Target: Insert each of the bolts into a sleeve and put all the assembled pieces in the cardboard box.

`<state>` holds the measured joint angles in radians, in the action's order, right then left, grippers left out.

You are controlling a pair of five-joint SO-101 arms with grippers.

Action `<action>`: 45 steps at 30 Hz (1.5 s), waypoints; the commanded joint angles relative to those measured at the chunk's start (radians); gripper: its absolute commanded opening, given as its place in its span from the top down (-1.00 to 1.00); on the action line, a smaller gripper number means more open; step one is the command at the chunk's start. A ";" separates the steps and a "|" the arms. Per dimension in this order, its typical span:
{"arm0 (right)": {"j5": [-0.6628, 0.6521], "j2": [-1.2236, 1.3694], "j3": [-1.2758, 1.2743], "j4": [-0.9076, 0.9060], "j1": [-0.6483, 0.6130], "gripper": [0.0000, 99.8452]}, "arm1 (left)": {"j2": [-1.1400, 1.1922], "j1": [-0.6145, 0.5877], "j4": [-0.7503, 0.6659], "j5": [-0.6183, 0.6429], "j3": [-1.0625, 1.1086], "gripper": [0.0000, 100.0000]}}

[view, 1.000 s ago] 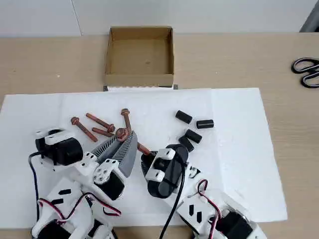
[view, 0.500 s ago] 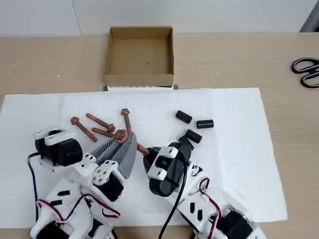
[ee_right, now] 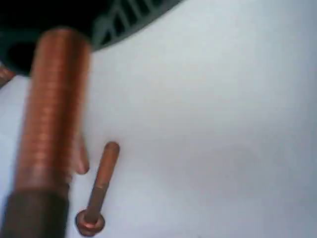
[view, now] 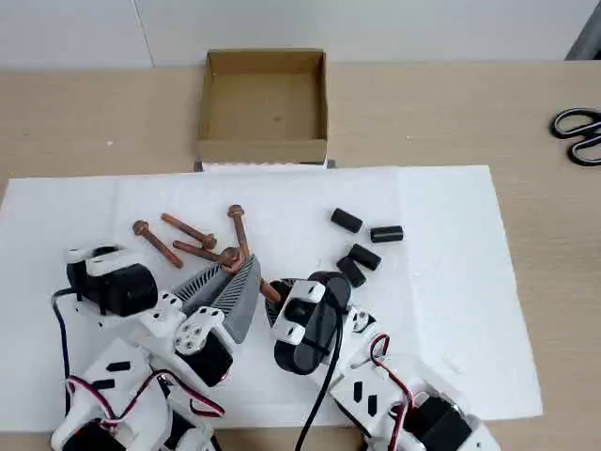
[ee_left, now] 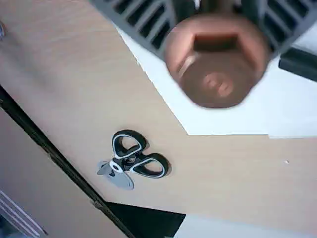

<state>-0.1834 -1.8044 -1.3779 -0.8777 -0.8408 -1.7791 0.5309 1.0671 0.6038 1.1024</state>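
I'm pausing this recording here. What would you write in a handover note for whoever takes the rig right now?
Left gripper: shut on a bolt, near its head.
Right arm: at the shaft's other end, where a black sleeve sits beside the shaft.
On the white sheet: four loose bolts and four loose sleeves.
Cardboard box: nothing inside.
Done: first pair picked up.
Left: seat it, box it, then do the other four.
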 commanded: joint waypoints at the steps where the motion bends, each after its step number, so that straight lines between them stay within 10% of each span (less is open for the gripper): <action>1: -0.009 -0.012 0.012 0.033 -0.018 0.99 | 0.032 0.012 -0.034 0.000 -0.016 0.99; 45: -0.009 -0.012 0.011 0.041 -0.018 0.99 | 0.035 -0.032 -0.015 -0.023 0.001 0.99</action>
<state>-0.1834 -1.8075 -1.3748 -0.8669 -0.8562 -1.7423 0.4925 1.0503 0.5808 1.1040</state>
